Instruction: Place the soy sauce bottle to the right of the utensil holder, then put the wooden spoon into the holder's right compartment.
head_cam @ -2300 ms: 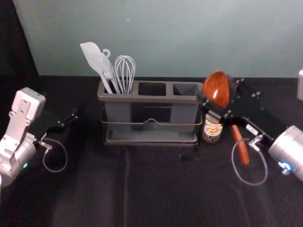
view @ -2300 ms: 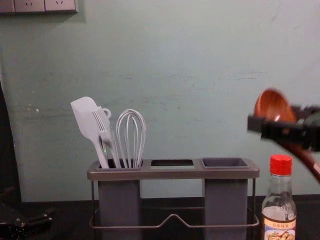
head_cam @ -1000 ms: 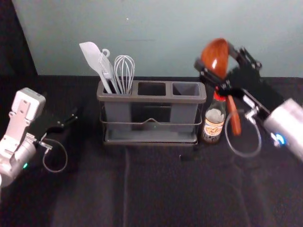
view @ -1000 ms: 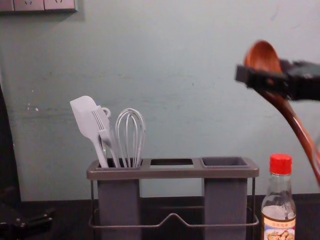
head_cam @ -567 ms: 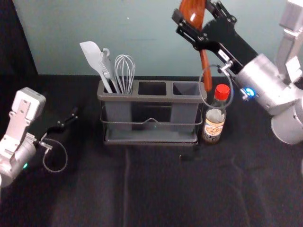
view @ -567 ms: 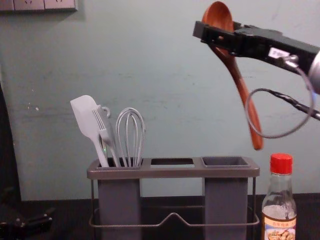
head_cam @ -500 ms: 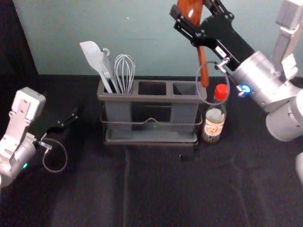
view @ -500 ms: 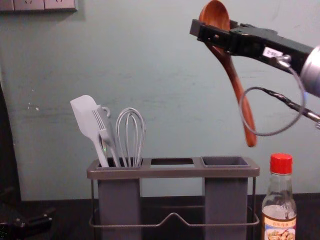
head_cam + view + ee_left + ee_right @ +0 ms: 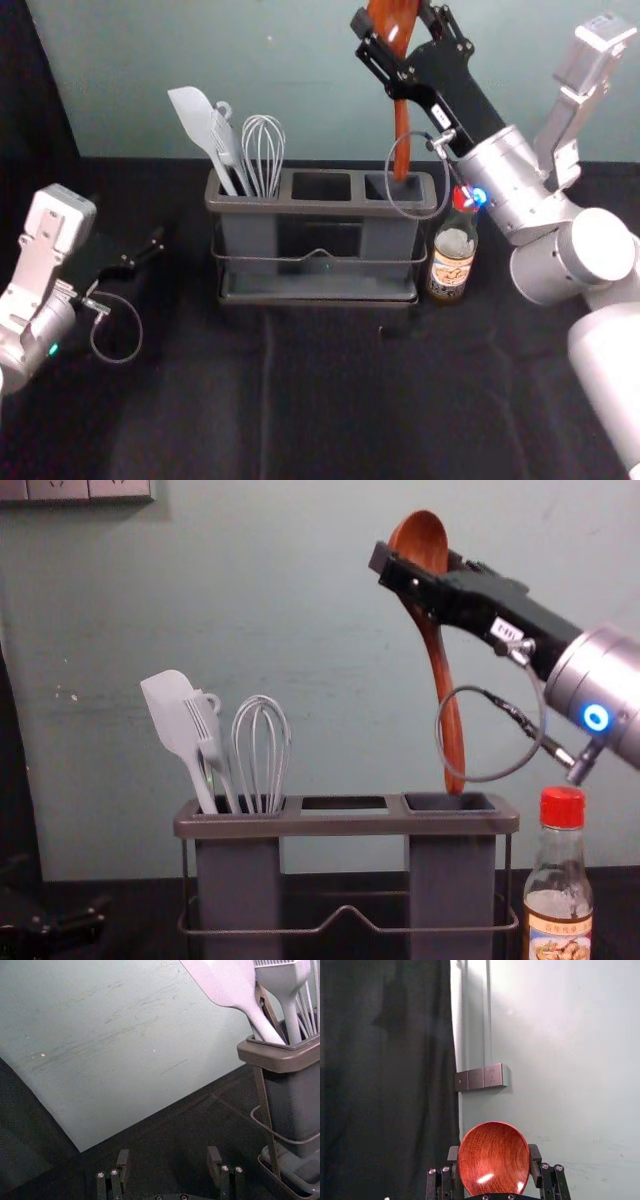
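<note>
My right gripper [image 9: 400, 45] is shut on the bowl end of the wooden spoon [image 9: 402, 130], high above the holder's right end. In the chest view the spoon [image 9: 440, 670] hangs handle down from the right gripper [image 9: 415, 570], its tip at the right compartment's opening [image 9: 450, 802]. The right wrist view has the spoon's bowl [image 9: 494, 1157] between the right gripper's [image 9: 494, 1165] fingers. The soy sauce bottle [image 9: 452, 260] stands upright just right of the utensil holder [image 9: 318, 208]. My left gripper [image 9: 140, 258] is parked left of the holder; its left wrist view shows it [image 9: 167, 1165] open.
A white spatula [image 9: 172, 715], a brush [image 9: 207, 735] and a whisk [image 9: 262, 750] stand in the holder's left compartment. The wall [image 9: 350, 80] rises behind the table. The right forearm passes above the bottle.
The right gripper has lifted the spoon from beside the bottle and carried it left over the holder; the handle now hangs closer to upright and lower than half a second ago. The left arm stays put.
</note>
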`<state>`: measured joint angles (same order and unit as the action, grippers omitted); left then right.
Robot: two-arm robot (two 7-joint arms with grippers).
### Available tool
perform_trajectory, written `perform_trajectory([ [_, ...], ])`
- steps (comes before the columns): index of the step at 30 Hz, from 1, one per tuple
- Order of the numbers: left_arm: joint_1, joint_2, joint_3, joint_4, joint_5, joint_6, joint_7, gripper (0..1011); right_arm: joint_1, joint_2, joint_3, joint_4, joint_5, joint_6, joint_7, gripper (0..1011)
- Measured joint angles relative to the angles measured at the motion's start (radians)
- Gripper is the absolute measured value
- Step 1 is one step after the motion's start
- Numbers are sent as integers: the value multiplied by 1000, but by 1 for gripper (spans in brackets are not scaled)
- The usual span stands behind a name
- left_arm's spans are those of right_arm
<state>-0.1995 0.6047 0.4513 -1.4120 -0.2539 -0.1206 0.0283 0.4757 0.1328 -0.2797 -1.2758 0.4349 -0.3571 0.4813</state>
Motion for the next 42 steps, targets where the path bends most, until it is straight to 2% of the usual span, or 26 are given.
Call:
perform_trajectory([
  [4,0,0,0,0,0,0,0,1000,-3,-18,-1,55,13,-51,16,838],
  [8,0,0,0,0,0,0,0,1000,-6,-26,-4,91,12,-74,23,838],
  [18,0,0,0,0,0,0,0,1000,-21,-37,-14,164,-8,-99,32,838],
  [42,0,0,0,0,0,0,0,1000,-55,-33,-5,155,-34,-108,30,838],
])
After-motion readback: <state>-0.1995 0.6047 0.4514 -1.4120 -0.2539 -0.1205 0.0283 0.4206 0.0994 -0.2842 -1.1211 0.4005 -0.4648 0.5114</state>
